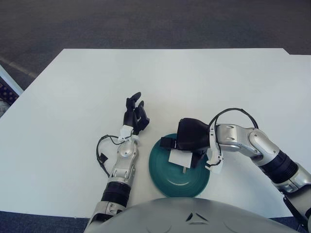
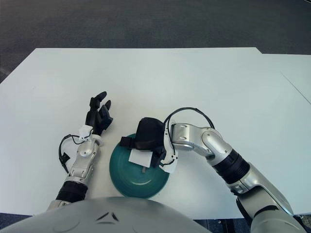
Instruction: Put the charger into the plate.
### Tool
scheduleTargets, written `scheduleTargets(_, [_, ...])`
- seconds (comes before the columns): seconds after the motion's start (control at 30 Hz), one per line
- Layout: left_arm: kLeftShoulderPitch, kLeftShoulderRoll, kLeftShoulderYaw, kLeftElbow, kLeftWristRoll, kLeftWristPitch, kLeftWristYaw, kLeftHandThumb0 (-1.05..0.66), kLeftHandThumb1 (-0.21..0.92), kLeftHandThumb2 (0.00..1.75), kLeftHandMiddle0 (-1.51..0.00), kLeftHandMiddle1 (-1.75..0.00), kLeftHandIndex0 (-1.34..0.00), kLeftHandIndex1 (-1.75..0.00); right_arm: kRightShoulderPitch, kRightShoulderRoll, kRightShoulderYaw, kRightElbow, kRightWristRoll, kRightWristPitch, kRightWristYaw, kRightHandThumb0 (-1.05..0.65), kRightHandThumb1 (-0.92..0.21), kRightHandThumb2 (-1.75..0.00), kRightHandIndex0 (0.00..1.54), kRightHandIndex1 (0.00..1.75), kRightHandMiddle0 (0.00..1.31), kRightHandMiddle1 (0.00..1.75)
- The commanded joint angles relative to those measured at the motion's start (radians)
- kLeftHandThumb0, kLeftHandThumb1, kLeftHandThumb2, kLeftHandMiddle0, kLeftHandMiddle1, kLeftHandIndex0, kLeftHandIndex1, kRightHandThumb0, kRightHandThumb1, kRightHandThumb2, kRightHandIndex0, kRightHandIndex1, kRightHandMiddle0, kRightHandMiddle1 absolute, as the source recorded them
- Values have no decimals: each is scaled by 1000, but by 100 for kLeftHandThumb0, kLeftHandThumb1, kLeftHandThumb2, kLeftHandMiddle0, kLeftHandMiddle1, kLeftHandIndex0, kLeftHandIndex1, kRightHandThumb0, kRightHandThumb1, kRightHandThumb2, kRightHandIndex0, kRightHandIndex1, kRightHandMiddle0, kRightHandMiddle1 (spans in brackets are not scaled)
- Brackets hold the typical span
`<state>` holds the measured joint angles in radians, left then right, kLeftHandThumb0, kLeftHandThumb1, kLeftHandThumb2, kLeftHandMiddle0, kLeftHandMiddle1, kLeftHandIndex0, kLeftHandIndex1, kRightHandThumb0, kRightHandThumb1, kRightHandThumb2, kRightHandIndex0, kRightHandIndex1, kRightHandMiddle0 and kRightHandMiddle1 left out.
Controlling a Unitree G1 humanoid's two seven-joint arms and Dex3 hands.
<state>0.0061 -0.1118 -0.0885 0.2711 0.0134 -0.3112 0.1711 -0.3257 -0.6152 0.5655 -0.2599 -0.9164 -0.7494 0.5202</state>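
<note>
White table point(image 1: 194, 82) fills the view, dark carpet beyond its far edge. Landmark: teal plate point(image 1: 167, 175) near the table's front edge.

Right hand point(image 1: 187, 138) is over the plate's far rim, fingers curled around the charger point(image 1: 180, 158), a white block. The charger hangs just under the hand, over the plate's far half; prongs seem to point toward the plate's centre. Whether it touches the plate surface cannot be told.

Left hand point(image 1: 135, 115) shows left of the plate, beyond its far-left rim, fingers loosely spread, holding nothing.

Key relation: charger lies directly below the right hand and inside the plate's outline. Judgement: what remains is a short lowering and release, no sideways travel. Right hand does the work.
</note>
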Motion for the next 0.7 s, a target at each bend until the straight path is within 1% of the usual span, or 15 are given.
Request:
scheduleTargets(0.0, [14, -43, 4, 23, -8, 35, 10, -93, 92, 98, -47, 0, 0, -82, 35, 6, -17, -10, -42, 13, -47, -51, -90, -70, 118, 175, 90, 175])
scheduleTargets(0.07, [17, -43, 4, 19, -10, 37, 9, -92, 92, 98, -47, 0, 0, -82, 45, 10, -24, -14, -70, 14, -83, -57, -91, -71, 103, 175, 86, 175])
scheduleTargets(0.1, [17, -44, 4, 19, -9, 39, 11, -92, 92, 98, -47, 0, 0, -82, 53, 11, -28, -18, -93, 17, -105, -58, -92, -71, 101, 175, 86, 175])
scheduleTargets(0.17, [17, -44, 4, 18, -8, 40, 13, -91, 92, 99, -47, 0, 0, -82, 62, 10, -31, -24, -131, 22, -133, -73, -92, -78, 76, 175, 59, 175])
scheduleTargets(0.2, [17, -44, 4, 17, -8, 40, 13, -91, 92, 99, -47, 0, 0, -82, 64, 8, -29, -27, -150, 22, -141, -76, -92, -80, 70, 175, 54, 175])
scheduleTargets(0.23, [17, -43, 4, 16, -8, 39, 13, -91, 92, 99, -47, 0, 0, -81, 65, 6, -28, -28, -163, 23, -147, -84, -92, -85, 45, 158, 38, 166])
scheduleTargets(0.27, [17, -43, 4, 17, -9, 37, 14, -91, 92, 99, -46, 0, 0, -80, 64, 4, -25, -27, -176, 22, -150, -89, -92, -89, 29, 147, 27, 160])
scheduleTargets(0.3, [16, -43, 5, 18, -9, 36, 15, -91, 92, 99, -46, 0, 0, -79, 63, 3, -22, -26, -186, 22, -154, -92, -92, -91, 23, 134, 22, 152])
scheduleTargets(0.33, [16, -45, 6, 18, -8, 32, 20, -91, 92, 99, -45, 0, 0, -79, 57, 0, -17, -24, -197, 17, -150, -95, -92, -94, 19, 108, 14, 139])
scheduleTargets(0.37, [17, -46, 7, 18, -7, 30, 24, -91, 92, 100, -44, 0, 0, -78, 53, -2, -13, -23, -205, 13, -149, -97, -92, -96, 16, 91, 11, 122])
scheduleTargets(0.4, [16, -48, 7, 17, -5, 27, 28, -91, 92, 100, -42, 0, 0, -76, 49, -5, -9, -20, -213, 10, -143, -100, -92, -99, 15, 63, 7, 95])
scheduleTargets(0.43, [15, -49, 8, 17, -5, 26, 31, -90, 92, 100, -40, 0, 0, -75, 46, -7, -6, -19, -218, 8, -139, -102, -92, -102, 13, 42, 5, 74])
scheduleTargets(0.47, [15, -49, 8, 16, -4, 23, 33, -90, 92, 100, -38, 0, 0, -74, 44, -8, -4, -19, -218, 9, -128, -103, -92, -104, 12, 29, 3, 60])
scheduleTargets(0.57, [9, -43, 14, 14, -8, 16, 36, -90, 92, 99, -34, 0, 0, -73, 38, -8, 2, -23, -220, 16, -92, -104, -92, -106, 8, 11, 1, 37])
scheduleTargets(0.67, [-3, -36, 27, 22, -23, 1, 28, -90, 92, 99, -32, 0, 0, -73, 36, -8, 5, -25, -228, 25, -70, -105, -92, -107, 5, 5, 0, 25])
